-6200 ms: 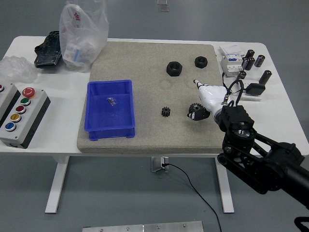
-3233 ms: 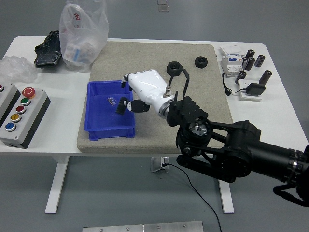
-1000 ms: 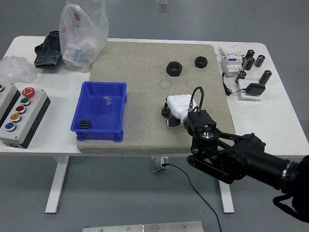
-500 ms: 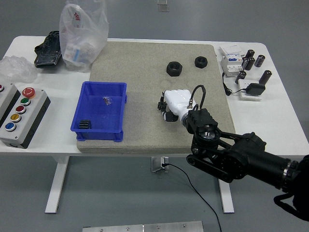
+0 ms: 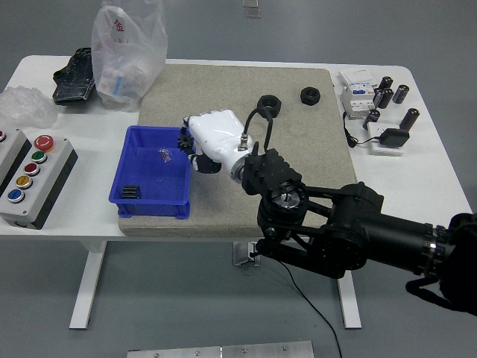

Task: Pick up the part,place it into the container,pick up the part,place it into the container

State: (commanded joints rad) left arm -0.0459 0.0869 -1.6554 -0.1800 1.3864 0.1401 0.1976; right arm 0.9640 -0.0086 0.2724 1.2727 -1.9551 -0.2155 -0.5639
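My right hand (image 5: 197, 149), white with a black arm behind it, hovers at the right rim of the blue container (image 5: 149, 177). Its fingers are curled around a small black gear (image 5: 183, 140) that shows at the hand's left side, just above the container's right wall. Inside the container a larger black gear (image 5: 131, 192) lies at the front left and a small clear piece (image 5: 165, 155) near the back. Two black nuts (image 5: 268, 105) (image 5: 310, 95) lie at the far right of the tan mat (image 5: 223, 89).
A button box (image 5: 30, 173) stands at the table's left edge. Behind it are crumpled plastic (image 5: 26, 104), a black object (image 5: 74, 74) and a filled plastic bag (image 5: 127, 48). Electrical parts (image 5: 373, 93) and a cabled adapter (image 5: 389, 138) lie at the right.
My right hand has swung left from the middle of the mat to the container's right rim, carrying the small gear off the mat with it.
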